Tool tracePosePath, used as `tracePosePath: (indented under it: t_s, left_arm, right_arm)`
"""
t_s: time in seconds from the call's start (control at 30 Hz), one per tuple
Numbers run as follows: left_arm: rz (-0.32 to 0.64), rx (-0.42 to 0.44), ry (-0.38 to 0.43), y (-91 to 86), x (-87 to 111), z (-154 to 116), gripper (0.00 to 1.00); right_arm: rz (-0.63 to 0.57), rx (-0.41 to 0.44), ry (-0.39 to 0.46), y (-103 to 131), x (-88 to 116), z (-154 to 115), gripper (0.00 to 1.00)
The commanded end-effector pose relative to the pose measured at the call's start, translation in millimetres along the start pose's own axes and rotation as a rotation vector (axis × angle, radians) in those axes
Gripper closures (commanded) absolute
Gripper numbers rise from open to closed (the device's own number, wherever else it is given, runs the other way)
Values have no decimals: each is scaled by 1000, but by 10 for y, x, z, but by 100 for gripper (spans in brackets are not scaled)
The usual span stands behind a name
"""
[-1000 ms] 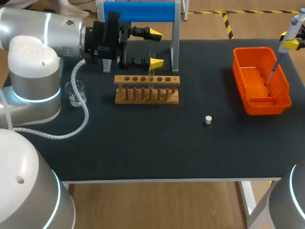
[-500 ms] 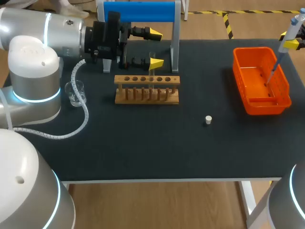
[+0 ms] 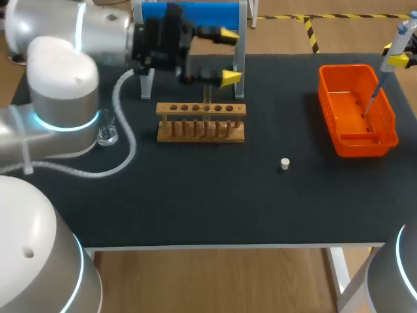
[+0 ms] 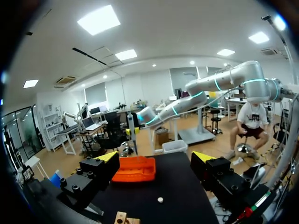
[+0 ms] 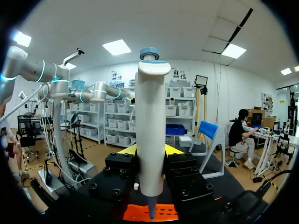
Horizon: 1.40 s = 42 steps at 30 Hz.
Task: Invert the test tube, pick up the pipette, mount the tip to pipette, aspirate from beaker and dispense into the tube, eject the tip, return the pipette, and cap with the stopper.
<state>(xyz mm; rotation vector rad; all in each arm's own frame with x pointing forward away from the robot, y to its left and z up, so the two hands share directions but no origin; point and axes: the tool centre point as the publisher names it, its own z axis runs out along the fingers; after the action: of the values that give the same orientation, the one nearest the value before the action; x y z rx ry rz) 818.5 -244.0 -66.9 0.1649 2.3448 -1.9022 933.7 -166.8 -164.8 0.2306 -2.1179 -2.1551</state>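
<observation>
My right gripper (image 3: 399,57) is shut on the white and blue pipette (image 3: 389,60), held upright at the far right with its thin lower end over the orange bin (image 3: 339,140). In the right wrist view the pipette (image 5: 150,140) stands between the fingers of that gripper (image 5: 149,151). My left gripper (image 3: 227,57) hangs open and empty behind the wooden tube rack (image 3: 201,122); in its own view the left gripper (image 4: 156,161) faces the orange bin (image 4: 134,169) and the stopper (image 4: 160,199). A clear tube (image 3: 207,99) stands in the rack. The white stopper (image 3: 285,163) lies mid-table.
A small glass beaker (image 3: 107,134) stands at the left beside my left arm's base. A blue holder on a grey frame (image 3: 189,14) stands at the back, just behind the left gripper. A grey cable (image 3: 124,140) hangs looped from my left arm above the mat.
My left arm has swung right and lifted, carrying its open gripper past the rack's back right. The right arm and pipette have not moved.
</observation>
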Motion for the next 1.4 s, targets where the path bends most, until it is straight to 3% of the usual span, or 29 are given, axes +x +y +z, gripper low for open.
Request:
tracePosePath:
  t_s: [0.03,0.23,0.63,1.0,1.03,1.07,1.1,1.4]
  left_arm:
    - [-34,-35,13,-234,-148,639,0]
    - [-81,-66,-18,-472,-270,1155,0]
    - [-99,-103,-22,-713,-512,2161,0]
    - [-120,-87,-44,-721,-524,2213,0]
    - [-120,-87,-44,-721,-524,2213,5]
    - [-120,-87,-44,-721,-524,2213,75]
    - [-120,-87,-44,-721,-524,2213,100]
    - [-120,-87,-44,-721,-524,2213,100]
  right_arm:
    - [-1,0,8,-4,-21,-27,100]
    - [-1,0,8,-4,-21,-27,100]
    - [-1,0,8,-4,-21,-27,100]
    - [-1,0,8,-4,-21,-27,100]
    - [-1,0,8,-4,-21,-27,100]
    - [-1,0,8,-4,-21,-27,100]
    - [-1,0,8,-4,-21,-27,100]
    - [-1,0,8,-4,-21,-27,100]
